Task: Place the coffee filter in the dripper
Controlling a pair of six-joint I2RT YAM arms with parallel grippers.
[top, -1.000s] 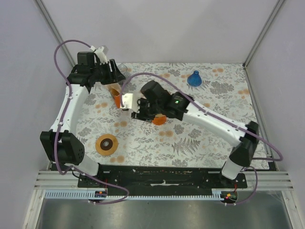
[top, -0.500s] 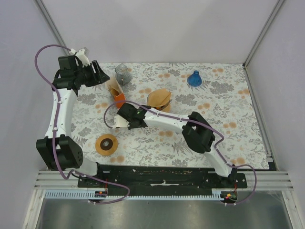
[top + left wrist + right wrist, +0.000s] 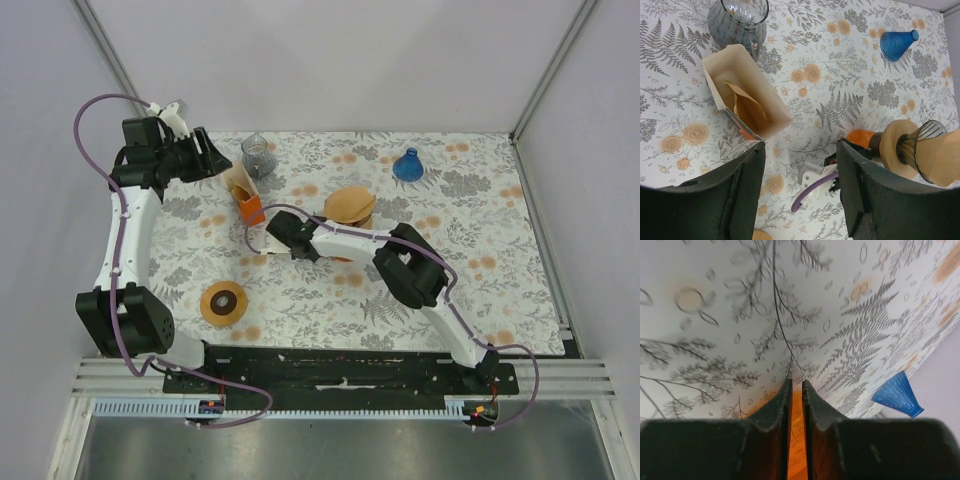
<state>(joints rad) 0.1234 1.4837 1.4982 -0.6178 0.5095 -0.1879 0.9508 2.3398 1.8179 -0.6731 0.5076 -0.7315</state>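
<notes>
While your right gripper (image 3: 796, 387) is reaching over the flowered tablecloth (image 3: 300, 290) just to the near left of the dripper (image 3: 918, 150), its jaws are standing almost together. They are leaving only a thin slit with an orange streak showing through it, and you cannot tell from the wrist view what that orange is. The coffee filter (image 3: 946, 160) is sitting inside the dripper's ribbed glass cone, its brown paper rising past the rim. It is lying apart from both pairs of jaws, with neither touching it. Your left gripper (image 3: 800, 150) is hanging well to the far left of the dripper, its jaws spread wide over the table and closing on nothing. Between that gripper and the dripper, the filter box (image 3: 747, 95) is lying open with more brown paper inside. Further left of the dripper and behind it, a grey glass jar (image 3: 737, 17) is sitting just beyond the box, and a blue cone (image 3: 897, 44) is resting behind the dripper and to its right.
</notes>
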